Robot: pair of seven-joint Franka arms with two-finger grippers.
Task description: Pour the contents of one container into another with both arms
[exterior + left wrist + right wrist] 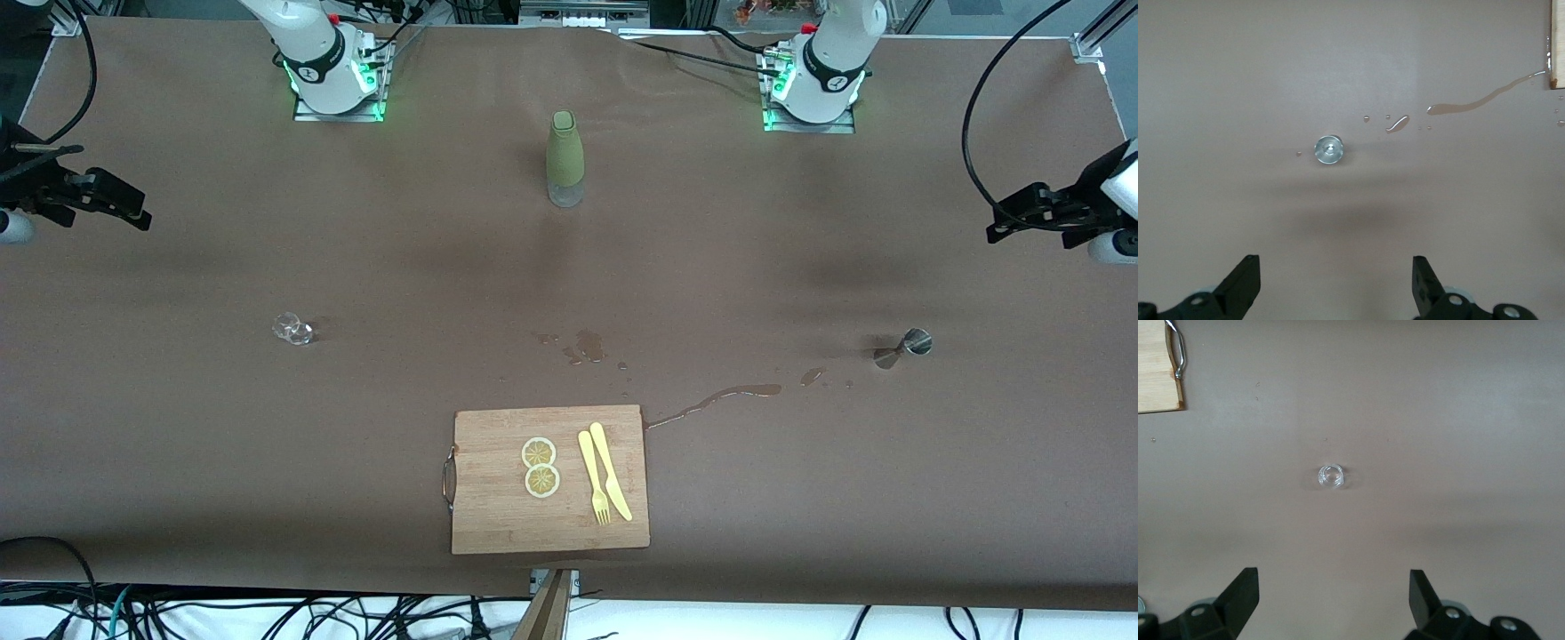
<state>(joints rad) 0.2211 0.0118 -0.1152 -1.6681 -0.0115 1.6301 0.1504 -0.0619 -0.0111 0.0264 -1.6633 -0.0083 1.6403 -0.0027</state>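
A small clear glass (292, 329) stands on the brown table toward the right arm's end; the right wrist view looks down on the glass (1331, 475). A metal jigger (907, 344) stands toward the left arm's end, seen from above as a shiny round cup (1329, 149). My right gripper (138, 216) hangs open in the air at the table's end, its own view (1333, 583) showing nothing between the fingers. My left gripper (996, 233) hangs open at the other end, also empty (1337, 267). Both arms are apart from every object.
A bottle in a green sleeve (564, 160) stands midway between the arm bases. A wooden cutting board (498, 507) near the front camera carries two lemon slices (540, 467), a yellow knife (612, 469) and fork (594, 480). Spilled liquid (720, 398) streaks from the board toward the jigger.
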